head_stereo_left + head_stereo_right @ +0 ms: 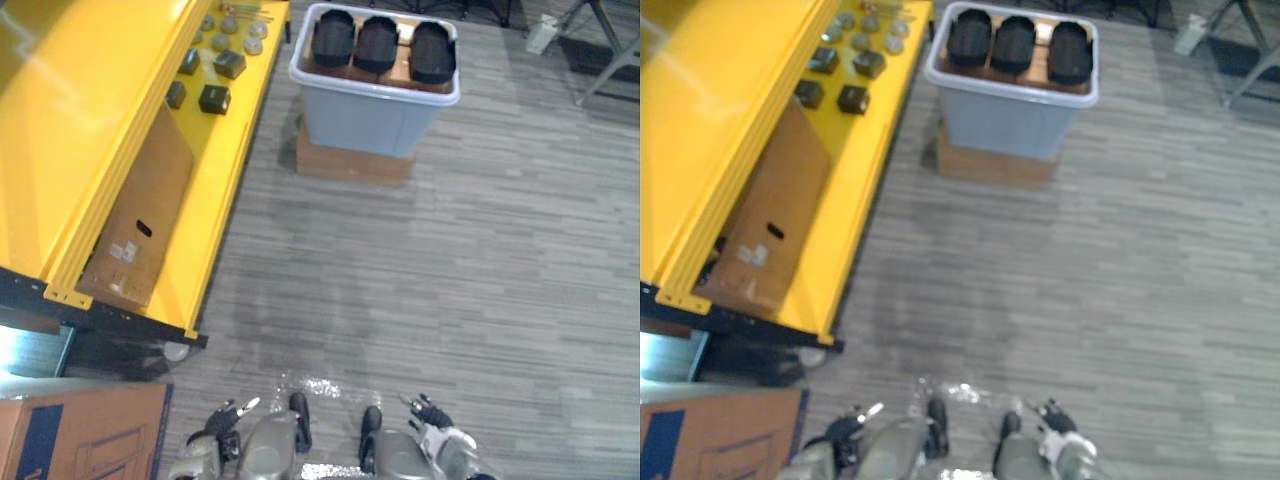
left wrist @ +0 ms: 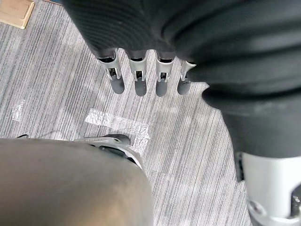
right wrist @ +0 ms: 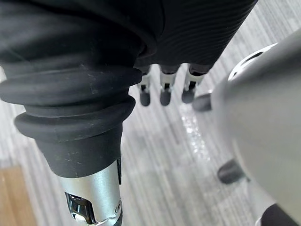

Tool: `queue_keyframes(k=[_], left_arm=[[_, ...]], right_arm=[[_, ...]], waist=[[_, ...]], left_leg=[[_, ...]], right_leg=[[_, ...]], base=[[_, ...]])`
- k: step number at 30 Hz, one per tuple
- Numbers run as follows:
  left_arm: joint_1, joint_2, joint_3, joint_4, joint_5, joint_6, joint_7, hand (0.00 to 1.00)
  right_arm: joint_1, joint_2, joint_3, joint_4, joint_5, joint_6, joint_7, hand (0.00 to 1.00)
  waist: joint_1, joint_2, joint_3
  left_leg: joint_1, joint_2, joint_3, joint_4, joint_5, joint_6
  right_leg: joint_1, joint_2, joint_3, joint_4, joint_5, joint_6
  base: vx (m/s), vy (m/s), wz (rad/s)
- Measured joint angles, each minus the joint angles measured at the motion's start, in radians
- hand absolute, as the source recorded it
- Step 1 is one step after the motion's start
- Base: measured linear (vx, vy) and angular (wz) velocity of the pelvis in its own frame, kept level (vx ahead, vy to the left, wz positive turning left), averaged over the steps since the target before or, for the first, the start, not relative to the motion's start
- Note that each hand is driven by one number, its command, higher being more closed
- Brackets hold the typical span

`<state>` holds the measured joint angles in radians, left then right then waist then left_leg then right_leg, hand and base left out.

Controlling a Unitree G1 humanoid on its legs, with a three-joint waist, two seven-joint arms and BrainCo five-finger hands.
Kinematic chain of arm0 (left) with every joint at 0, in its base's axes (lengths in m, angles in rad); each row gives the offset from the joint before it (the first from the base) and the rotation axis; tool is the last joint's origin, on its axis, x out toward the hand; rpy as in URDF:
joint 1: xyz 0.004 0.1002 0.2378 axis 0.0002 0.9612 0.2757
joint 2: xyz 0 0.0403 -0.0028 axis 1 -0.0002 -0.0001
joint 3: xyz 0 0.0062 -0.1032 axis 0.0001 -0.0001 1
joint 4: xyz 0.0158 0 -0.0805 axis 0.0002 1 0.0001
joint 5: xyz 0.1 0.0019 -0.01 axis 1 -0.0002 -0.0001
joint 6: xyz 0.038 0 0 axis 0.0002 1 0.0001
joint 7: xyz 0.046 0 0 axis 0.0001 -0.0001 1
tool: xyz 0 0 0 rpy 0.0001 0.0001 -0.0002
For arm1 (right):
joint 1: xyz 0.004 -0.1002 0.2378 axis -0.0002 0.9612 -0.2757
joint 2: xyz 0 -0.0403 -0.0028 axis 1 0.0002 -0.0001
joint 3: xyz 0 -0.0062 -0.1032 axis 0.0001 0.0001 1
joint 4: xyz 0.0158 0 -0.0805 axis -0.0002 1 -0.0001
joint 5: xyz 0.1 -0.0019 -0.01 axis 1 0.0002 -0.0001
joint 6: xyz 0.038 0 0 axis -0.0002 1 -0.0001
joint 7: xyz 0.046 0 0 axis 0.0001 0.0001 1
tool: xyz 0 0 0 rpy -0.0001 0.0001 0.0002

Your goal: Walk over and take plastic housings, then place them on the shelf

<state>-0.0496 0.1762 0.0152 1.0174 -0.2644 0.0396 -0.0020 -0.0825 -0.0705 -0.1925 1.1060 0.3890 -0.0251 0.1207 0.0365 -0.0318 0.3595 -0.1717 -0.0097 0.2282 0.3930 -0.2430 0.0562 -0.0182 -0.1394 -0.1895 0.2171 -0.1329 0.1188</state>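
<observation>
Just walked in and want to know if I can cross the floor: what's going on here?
Nothing is being handled yet. The robot stands some way short of a grey bin holding three black plastic housings, set on a cardboard box. Its left hand and right hand hang open and empty. The yellow shelf is to its left.

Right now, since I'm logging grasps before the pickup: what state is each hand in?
Left hand: open, holding nothing.
Right hand: open, holding nothing.
</observation>
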Motion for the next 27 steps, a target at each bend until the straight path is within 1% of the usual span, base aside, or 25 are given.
queue_keyframes(k=[1,5,8,10,11,13,15,17,18,19,20,21,22,23,24,25,27], left_arm=[[0.000,-0.003,-0.002,-0.002,0.000,-0.008,0.003,0.00],[0.000,-0.004,-0.035,-0.010,0.007,-0.025,0.030,0.00],[0.002,-0.005,-0.039,-0.008,0.008,-0.060,0.034,0.00],[0.004,-0.006,-0.043,-0.008,0.008,-0.076,0.046,0.00],[0.007,-0.003,-0.059,-0.009,0.007,-0.094,0.062,0.00],[0.013,-0.002,-0.067,-0.009,0.006,-0.102,0.079,0.00],[0.021,-0.004,-0.067,-0.009,0.006,-0.105,0.090,0.00],[0.044,-0.010,-0.064,-0.011,0.009,-0.116,0.104,0.00],[0.051,-0.011,-0.063,-0.012,0.011,-0.120,0.107,0.00],[0.061,-0.014,-0.057,-0.013,0.051,-0.124,0.109,0.00],[0.070,-0.011,-0.054,-0.015,0.094,-0.124,0.109,0.00],[0.074,-0.008,-0.054,-0.015,0.114,-0.124,0.110,0.00],[0.083,-0.009,-0.055,-0.015,0.128,-0.124,0.111,0.00],[0.092,-0.008,-0.055,-0.015,0.142,-0.122,0.116,0.00],[0.101,-0.006,-0.053,-0.014,0.153,-0.119,0.117,0.00],[0.114,-0.006,-0.039,-0.014,0.156,-0.114,0.117,0.00],[0.114,-0.011,-0.020,-0.014,0.156,-0.100,0.117,0.00]], right_arm=[[-0.002,-0.001,0.001,0.000,0.005,-0.001,0.005,0.00],[0.001,-0.002,0.009,0.001,0.008,-0.001,0.011,0.00],[0.005,-0.003,0.010,0.001,0.008,-0.002,0.010,0.00],[0.005,-0.006,0.028,0.001,-0.001,-0.009,0.010,0.00],[0.006,-0.005,0.030,0.002,-0.004,-0.014,0.010,0.00],[0.011,-0.006,0.038,0.002,-0.010,-0.014,0.008,0.00],[0.020,-0.006,0.040,0.001,-0.011,-0.014,0.004,0.00],[0.047,-0.007,0.048,0.000,-0.009,-0.010,-0.005,0.00],[0.054,-0.008,0.047,0.000,-0.008,-0.009,-0.010,0.00],[0.074,-0.010,0.046,-0.001,0.003,-0.008,-0.014,0.00],[0.094,-0.011,0.037,-0.006,0.028,-0.001,-0.015,0.00],[0.103,-0.012,0.033,-0.011,0.031,0.002,-0.016,0.00],[0.110,-0.016,0.026,-0.023,0.030,0.003,-0.016,0.00],[0.114,-0.016,0.017,-0.031,0.044,0.004,-0.016,0.00],[0.116,-0.013,0.006,-0.034,0.055,0.004,-0.016,0.00],[0.124,-0.008,-0.013,-0.032,0.068,0.011,-0.015,0.00],[0.138,-0.006,-0.050,-0.028,0.069,0.031,-0.011,0.00]], waist=[[0.000,0.008,0.007],[0.003,0.010,0.010],[0.005,0.010,0.010],[0.005,0.010,0.010],[0.005,0.010,0.010],[0.007,0.011,0.009],[0.009,0.013,0.002],[0.009,0.013,-0.035],[0.009,0.014,-0.043],[0.009,0.013,-0.056],[0.008,0.013,-0.060],[0.006,0.010,-0.061],[0.007,0.010,-0.060],[0.005,0.010,-0.059],[0.003,0.010,-0.056],[-0.003,0.006,-0.058],[-0.001,0.004,-0.060]], left_leg=[[-0.008,0.009,-0.004,0.020,-0.008,-0.002],[-0.026,0.017,-0.012,0.049,-0.017,-0.006],[-0.038,0.023,-0.018,0.069,-0.018,-0.006],[-0.036,0.025,-0.018,0.076,-0.019,-0.006],[-0.033,0.028,-0.019,0.085,-0.019,-0.006],[-0.012,0.036,-0.019,0.099,-0.031,-0.009],[0.009,0.040,-0.021,0.106,-0.041,-0.011],[0.016,0.041,-0.022,0.106,-0.052,-0.010],[0.016,0.041,-0.023,0.108,-0.055,-0.009],[0.015,0.042,-0.026,0.121,-0.067,-0.006],[0.015,0.044,-0.030,0.161,-0.103,0.008],[0.015,0.044,-0.031,0.177,-0.119,0.012],[0.017,0.047,-0.030,0.201,-0.142,0.020],[0.030,0.057,-0.024,0.220,-0.162,0.027],[0.040,0.062,-0.026,0.222,-0.167,0.027],[0.063,0.072,-0.028,0.221,-0.176,0.022],[0.084,0.097,-0.035,0.218,-0.194,0.004]], right_leg=[[-0.002,0.000,-0.001,0.013,-0.004,0.000],[-0.026,0.003,-0.002,0.051,-0.024,-0.006],[-0.031,0.007,-0.004,0.064,-0.027,-0.006],[-0.027,0.008,-0.004,0.066,-0.026,-0.005],[-0.018,0.010,-0.005,0.065,-0.025,-0.005],[0.010,0.016,-0.005,0.060,-0.025,-0.005],[0.037,0.020,-0.006,0.051,-0.025,-0.005],[0.050,0.022,-0.009,0.042,-0.026,-0.004],[0.051,0.022,-0.011,0.042,-0.028,-0.003],[0.051,0.019,-0.019,0.055,-0.039,-0.005],[0.039,0.009,-0.025,0.119,-0.077,0.011],[0.030,0.002,-0.024,0.171,-0.091,0.011],[-0.009,-0.008,-0.022,0.277,-0.103,0.007],[-0.090,-0.019,0.001,0.442,-0.095,-0.007],[-0.108,-0.019,0.008,0.478,-0.103,-0.013],[-0.124,-0.010,0.006,0.471,-0.115,-0.004],[-0.134,0.021,0.008,0.336,-0.117,-0.001]], base=[[-0.08,0.011,0.04],[-0.11,-0.003,0.04],[-0.04,-0.001,0.05],[-0.02,0.008,0.01],[0.00,0.000,0.00],[0.00,0.000,0.00],[0.00,0.000,0.00],[0.02,0.013,0.01],[0.04,0.027,0.04],[0.04,0.048,0.08],[0.03,0.059,0.09],[0.04,0.053,0.01],[0.03,0.045,-0.16],[0.04,0.036,-0.16],[0.07,0.003,-0.07],[0.12,-0.085,0.05],[0.14,-0.122,0.02]])
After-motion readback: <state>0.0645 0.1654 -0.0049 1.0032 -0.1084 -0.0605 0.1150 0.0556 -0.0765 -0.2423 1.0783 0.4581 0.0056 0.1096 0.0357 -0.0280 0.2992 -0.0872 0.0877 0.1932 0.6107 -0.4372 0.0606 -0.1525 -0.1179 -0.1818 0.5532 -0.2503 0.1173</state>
